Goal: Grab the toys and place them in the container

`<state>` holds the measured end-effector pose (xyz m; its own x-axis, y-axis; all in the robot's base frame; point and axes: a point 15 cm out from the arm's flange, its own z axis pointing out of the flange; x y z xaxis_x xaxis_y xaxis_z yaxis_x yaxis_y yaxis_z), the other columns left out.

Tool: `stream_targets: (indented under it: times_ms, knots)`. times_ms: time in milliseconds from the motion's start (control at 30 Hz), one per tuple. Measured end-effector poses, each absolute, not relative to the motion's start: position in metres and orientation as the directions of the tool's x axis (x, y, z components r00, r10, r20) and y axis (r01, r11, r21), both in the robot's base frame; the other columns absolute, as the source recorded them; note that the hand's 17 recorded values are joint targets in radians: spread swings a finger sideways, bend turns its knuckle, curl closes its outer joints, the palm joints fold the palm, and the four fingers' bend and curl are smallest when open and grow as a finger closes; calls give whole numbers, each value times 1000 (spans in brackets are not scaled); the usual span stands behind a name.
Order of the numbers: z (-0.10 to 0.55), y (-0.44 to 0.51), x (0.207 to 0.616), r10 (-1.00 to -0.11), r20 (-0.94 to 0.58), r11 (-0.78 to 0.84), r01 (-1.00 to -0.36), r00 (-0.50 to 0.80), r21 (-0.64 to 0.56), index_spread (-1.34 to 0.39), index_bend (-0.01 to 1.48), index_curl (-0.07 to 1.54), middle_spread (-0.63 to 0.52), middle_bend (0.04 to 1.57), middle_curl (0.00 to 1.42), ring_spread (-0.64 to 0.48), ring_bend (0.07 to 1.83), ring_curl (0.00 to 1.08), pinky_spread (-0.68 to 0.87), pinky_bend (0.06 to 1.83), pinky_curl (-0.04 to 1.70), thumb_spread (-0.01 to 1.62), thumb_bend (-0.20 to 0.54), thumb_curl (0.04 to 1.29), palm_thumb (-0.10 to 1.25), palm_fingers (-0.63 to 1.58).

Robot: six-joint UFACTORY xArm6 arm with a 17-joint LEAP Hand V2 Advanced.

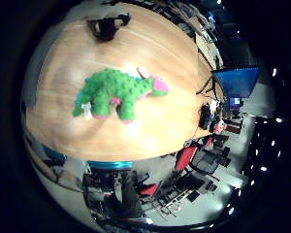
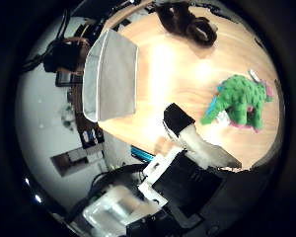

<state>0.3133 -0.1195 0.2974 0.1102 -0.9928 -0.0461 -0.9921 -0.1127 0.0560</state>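
A green plush dinosaur [image 1: 116, 92] with pink feet and a pink mouth lies on the wooden table [image 1: 68, 58]; the right thumb side palm view shows it too [image 2: 242, 99]. A dark brown plush toy [image 2: 187, 22] lies further along the table, and it also shows in the right little finger side palm view [image 1: 107, 25]. A grey rectangular container [image 2: 113, 74] stands by the table's edge. My hand [image 2: 192, 143] hovers above the table, away from the toys. One white and black finger reaches out relaxed, and nothing is in it.
Red chairs [image 1: 189, 155] stand beside the table's edge. A blue lit monitor [image 1: 238, 83] stands beyond the table. Dark equipment [image 2: 64, 54] sits on the floor behind the container.
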Motion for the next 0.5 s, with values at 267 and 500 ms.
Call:
stream_targets:
  times_ms: [267,500]
  knots:
    - [270,-153,318,-997,-37,-69,-993,66,91,-500,174,315,-216,278,368,-170,601,169,359,565,58,965,-29,299,448,404]
    - [250,-172,324,-998,-36,-58,-994,55,95,-501,175,316,-222,275,366,-170,592,171,355,551,65,967,-27,299,452,396]
